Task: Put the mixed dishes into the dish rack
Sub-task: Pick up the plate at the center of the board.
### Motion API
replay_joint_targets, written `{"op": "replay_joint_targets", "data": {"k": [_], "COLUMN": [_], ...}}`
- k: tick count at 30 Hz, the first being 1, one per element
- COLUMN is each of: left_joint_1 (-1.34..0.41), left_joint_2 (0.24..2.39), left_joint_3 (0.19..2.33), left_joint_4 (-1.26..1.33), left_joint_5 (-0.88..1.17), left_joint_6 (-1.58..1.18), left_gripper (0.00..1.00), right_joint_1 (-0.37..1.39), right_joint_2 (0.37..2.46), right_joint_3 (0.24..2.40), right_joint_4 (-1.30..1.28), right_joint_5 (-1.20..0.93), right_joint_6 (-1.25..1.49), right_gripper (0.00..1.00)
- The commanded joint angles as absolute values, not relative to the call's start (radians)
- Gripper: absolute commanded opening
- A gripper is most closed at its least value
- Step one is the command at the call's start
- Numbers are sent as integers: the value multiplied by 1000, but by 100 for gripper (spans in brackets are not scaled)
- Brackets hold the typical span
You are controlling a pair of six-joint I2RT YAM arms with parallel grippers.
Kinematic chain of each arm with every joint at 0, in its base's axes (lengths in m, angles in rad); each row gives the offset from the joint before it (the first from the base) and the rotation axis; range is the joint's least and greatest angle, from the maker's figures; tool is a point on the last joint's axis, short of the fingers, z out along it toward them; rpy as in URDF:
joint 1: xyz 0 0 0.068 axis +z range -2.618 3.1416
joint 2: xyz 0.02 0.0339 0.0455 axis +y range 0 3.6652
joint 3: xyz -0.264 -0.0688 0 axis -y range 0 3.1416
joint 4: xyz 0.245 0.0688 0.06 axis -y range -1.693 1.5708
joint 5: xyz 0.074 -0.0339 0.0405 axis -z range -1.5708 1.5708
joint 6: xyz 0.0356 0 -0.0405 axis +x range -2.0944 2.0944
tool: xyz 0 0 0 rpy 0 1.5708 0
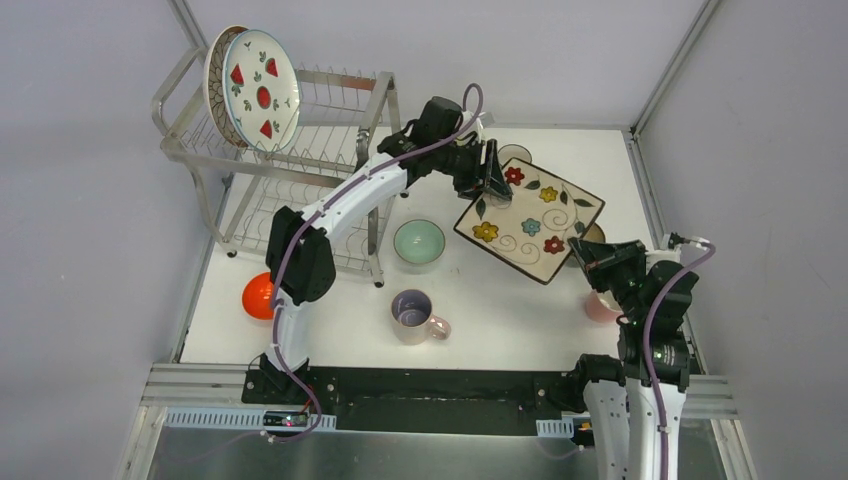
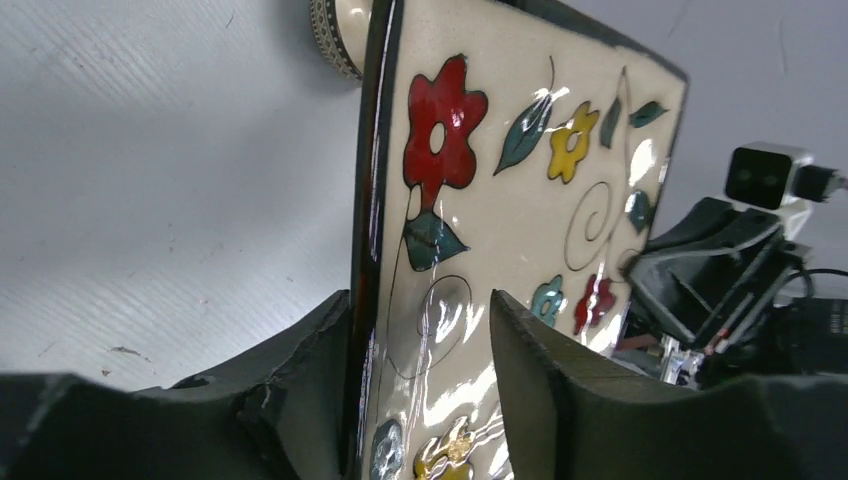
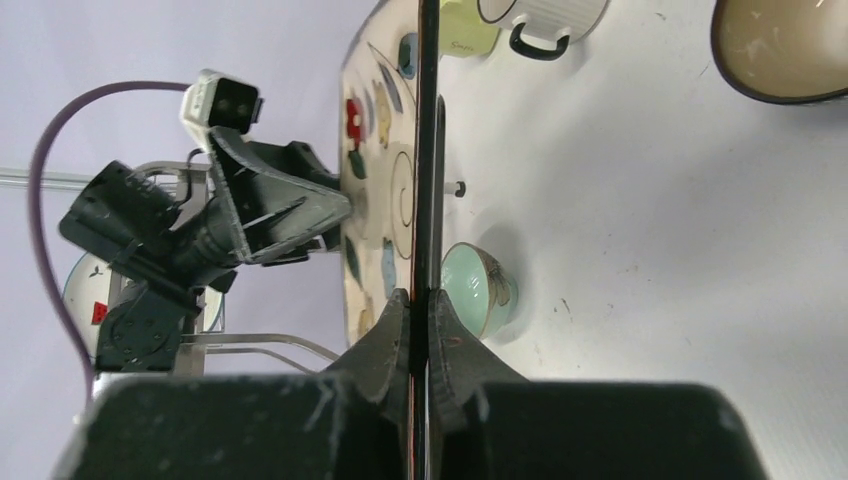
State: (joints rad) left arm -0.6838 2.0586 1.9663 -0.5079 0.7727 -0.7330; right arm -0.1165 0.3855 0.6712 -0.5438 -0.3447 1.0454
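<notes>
The flowered square plate (image 1: pixel 530 220) hangs tilted above the table between both arms. My right gripper (image 1: pixel 583 250) is shut on its near right edge; the right wrist view shows the plate edge-on (image 3: pixel 428 150) pinched between my fingers (image 3: pixel 420 295). My left gripper (image 1: pixel 495 180) straddles the plate's far left edge. In the left wrist view (image 2: pixel 418 298) one finger touches the plate's (image 2: pixel 500 180) back and the other stands off its face. The dish rack (image 1: pixel 300 170) at the far left holds the red-fruit plate (image 1: pixel 262 90) and the petal-pattern plate (image 1: pixel 213 85) upright.
On the table are the mint bowl (image 1: pixel 418 243), lilac mug (image 1: pixel 412 315), orange bowl (image 1: pixel 258 296) by the rack, and pink mug (image 1: pixel 600 308) under my right arm. The right wrist view shows the yellow mug (image 3: pixel 465 35), white mug (image 3: pixel 540 15) and brown bowl (image 3: pixel 780 50).
</notes>
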Motion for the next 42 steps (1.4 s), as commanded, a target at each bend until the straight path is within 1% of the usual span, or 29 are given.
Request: {"op": "replay_joint_targets", "data": {"k": [1, 7, 11, 13, 27, 28, 33, 34, 36, 39, 42], "left_joint_1": [-744, -762, -773, -778, -815, -818, -824, -824, -824, -824, -824], "left_joint_2": [1922, 1865, 1847, 1843, 1785, 1782, 1742, 1728, 1716, 1709, 1694], "left_joint_3": [2024, 1994, 1985, 1980, 1912, 1907, 1887, 1879, 1874, 1877, 1874], "left_joint_4": [-391, -343, -315, -303, -224, -213, -202, -206, -216, -222, -228], "left_joint_5": [840, 833, 837, 840, 818, 821, 798, 781, 753, 724, 690], "left_joint_6": [-841, -877, -902, -917, -983, -995, -992, -983, -968, -960, -945], "left_gripper": [47, 37, 27, 24, 23, 21, 2, 0, 0, 0, 0], "right_joint_1": [-110, -110, -110, -110, -110, -110, -110, -110, -110, -111, -110], "right_joint_2": [338, 313, 305, 309, 301, 303, 315, 311, 302, 299, 296], "right_joint_3": [644, 592, 566, 566, 490, 483, 481, 476, 466, 463, 468], "right_joint_4": [-374, -376, -351, -346, -288, -285, -282, -282, -279, -278, -273], "right_joint_5": [-388, -395, -407, -413, -444, -447, -459, -459, -456, -461, -469], "right_joint_6": [1071, 1048, 1057, 1041, 1048, 1048, 1037, 1038, 1043, 1048, 1047], "right_gripper": [0, 0, 0, 0, 0, 0, 0, 0, 0, 8, 13]}}
